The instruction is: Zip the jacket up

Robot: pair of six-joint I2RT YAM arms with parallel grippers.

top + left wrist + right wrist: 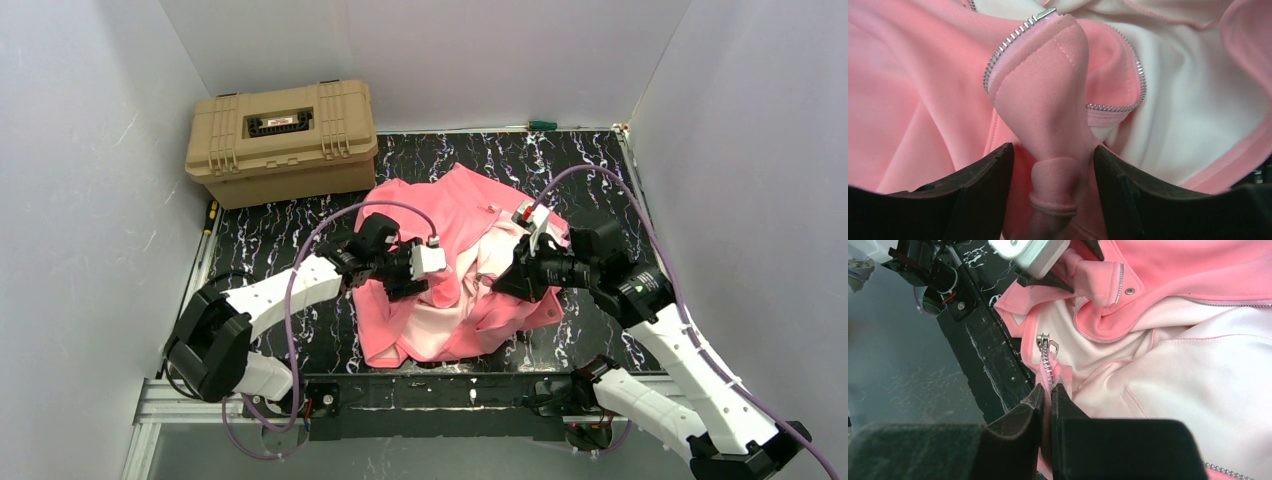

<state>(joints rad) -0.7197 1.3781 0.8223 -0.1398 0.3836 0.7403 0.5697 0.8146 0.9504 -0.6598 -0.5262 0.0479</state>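
The salmon-pink jacket point(470, 200) lies crumpled and unzipped on the black marbled table point(290, 230), its pale lining point(1198, 365) showing. My left gripper point(1053, 150) is open, and a rolled fold of pink fabric point(1048, 100) edged with zipper teeth point(1013, 37) stands between its fingers point(983, 175) without being pinched. In the top view it point(405, 283) hovers over the jacket's left half. My right gripper point(1048, 387) is shut on the other zipper edge point(1048, 365), just below the metal slider point(1046, 342). Seen from above, it point(497, 283) is over the jacket's right half.
A tan hard case point(282, 140) stands at the back left of the table. A green-handled tool point(542, 125) lies by the back wall and a yellow-handled one point(210, 215) along the left edge. White walls close in three sides. The jacket hem reaches the near edge point(430, 375).
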